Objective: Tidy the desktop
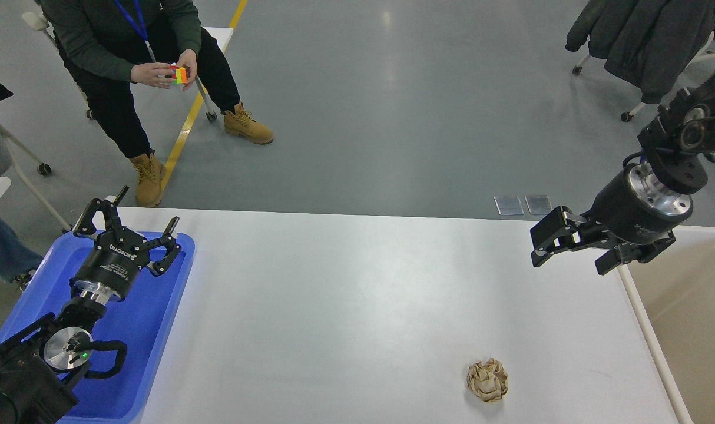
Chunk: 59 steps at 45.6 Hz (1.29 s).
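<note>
Head view: desktop [346, 306] lay before me, bare except one crumpled paper ball [487, 380] near the front right (not yet binned). Left gripper [135, 227] hung empty over the blue tray [151, 330], fingers apart; right gripper [560, 241] empty, jaws open.

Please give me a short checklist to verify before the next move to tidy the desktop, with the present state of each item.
1. Paper ball lies alone on the desktop, nothing touching it: ok.
2. Right gripper open and empty: ok.
3. Left gripper open and empty, over the blue tray: ok.
4. Bin at the right edge, opening unobstructed: ok.
5. Bin contents: cannot tell.
6. Seated person away from the desktop: ok.
</note>
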Motion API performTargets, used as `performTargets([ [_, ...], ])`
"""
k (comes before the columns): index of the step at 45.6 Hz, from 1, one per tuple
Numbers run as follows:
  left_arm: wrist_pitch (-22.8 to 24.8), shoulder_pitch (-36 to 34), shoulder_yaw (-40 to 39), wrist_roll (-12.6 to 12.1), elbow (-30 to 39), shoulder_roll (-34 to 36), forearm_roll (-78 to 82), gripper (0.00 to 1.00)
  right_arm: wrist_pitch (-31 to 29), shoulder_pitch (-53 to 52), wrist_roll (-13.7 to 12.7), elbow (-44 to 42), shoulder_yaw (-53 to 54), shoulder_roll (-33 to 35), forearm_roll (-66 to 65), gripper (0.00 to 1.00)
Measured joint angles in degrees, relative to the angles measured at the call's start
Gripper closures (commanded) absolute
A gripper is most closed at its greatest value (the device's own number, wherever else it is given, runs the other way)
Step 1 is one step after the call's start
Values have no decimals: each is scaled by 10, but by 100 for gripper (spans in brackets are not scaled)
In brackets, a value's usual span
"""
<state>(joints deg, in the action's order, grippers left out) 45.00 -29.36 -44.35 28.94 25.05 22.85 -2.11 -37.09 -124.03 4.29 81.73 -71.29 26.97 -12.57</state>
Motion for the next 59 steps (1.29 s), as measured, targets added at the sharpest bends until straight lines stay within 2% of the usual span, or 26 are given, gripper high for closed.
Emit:
performTargets([
  [59,0,0,0,0,0,0,1,1,-2,9,1,-25,17,35,0,0],
])
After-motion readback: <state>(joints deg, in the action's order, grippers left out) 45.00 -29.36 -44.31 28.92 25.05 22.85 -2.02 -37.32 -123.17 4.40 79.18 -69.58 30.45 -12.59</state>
